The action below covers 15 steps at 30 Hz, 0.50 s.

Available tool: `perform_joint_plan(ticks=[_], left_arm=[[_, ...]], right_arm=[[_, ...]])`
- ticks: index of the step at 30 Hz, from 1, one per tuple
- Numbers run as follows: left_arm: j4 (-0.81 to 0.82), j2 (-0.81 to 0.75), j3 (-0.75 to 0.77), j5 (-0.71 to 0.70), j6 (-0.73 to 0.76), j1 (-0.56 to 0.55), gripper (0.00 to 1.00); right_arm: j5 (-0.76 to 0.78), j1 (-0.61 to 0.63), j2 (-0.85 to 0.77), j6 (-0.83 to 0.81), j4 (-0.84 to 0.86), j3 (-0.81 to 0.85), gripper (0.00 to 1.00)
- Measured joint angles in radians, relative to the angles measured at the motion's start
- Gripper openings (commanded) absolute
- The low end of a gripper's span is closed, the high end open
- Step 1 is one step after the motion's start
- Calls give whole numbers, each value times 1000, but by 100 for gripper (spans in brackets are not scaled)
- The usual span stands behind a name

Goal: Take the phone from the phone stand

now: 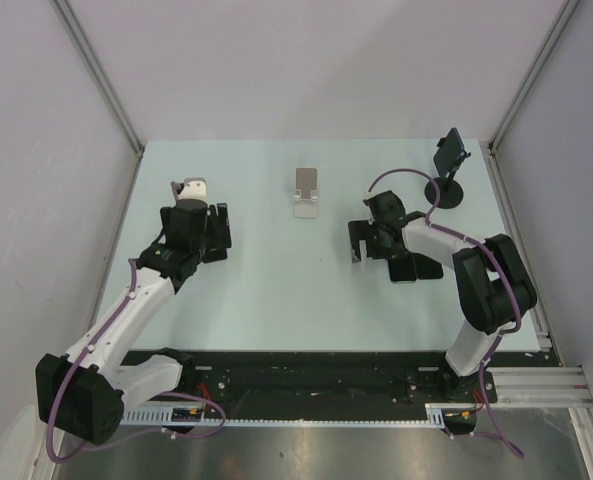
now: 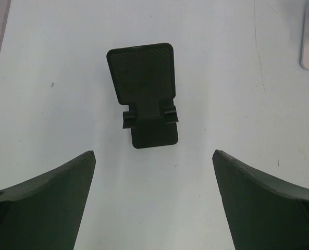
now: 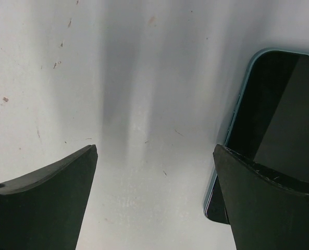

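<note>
The phone [image 3: 279,104] lies flat on the table [image 1: 276,290], dark screen up with a pale blue edge showing, and rests on none of the stands. It sits toward the right side of the table, just beside the right gripper [image 3: 155,156]. In the right wrist view its near corner runs under the right-hand finger; I cannot tell whether the two touch. That gripper's jaws are spread wide and hold nothing, with only bare table between them.

Behind the phone, near the back right corner, is a black pedestal stand [image 1: 451,190] on a round base, with a dark rectangular head tilted on top. A silver phone stand [image 1: 306,192] sits upright near the middle of the back half, well apart from the phone.

On the left side, the left gripper [image 2: 154,156] is also spread wide and holds nothing. Ahead of its fingers, apart from them, a small black folding stand [image 2: 144,96] sits open on the table.

The tabletop is a pale mint-white sheet, lightly scuffed and speckled in the close views. Plain grey-white walls [image 1: 306,60] enclose it on three sides, with aluminium posts [image 1: 96,70] running up the corners. A black rail [image 1: 306,375] along the near edge carries both arm bases, and purple cables [image 1: 106,345] run along the arms.
</note>
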Motion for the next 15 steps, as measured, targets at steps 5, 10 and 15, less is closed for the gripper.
perform_joint_plan(ticks=[5, 10, 15], left_arm=[[0, 3, 0, 0, -1, 0, 100], [0, 18, 0, 13, -21, 9, 100], [3, 60, 0, 61, -59, 71, 100]], right_arm=[[-15, 7, -13, -21, 0, 4, 100], [-47, 42, -90, -26, 16, 21, 100], [-57, 80, -211, -29, 53, 31, 100]])
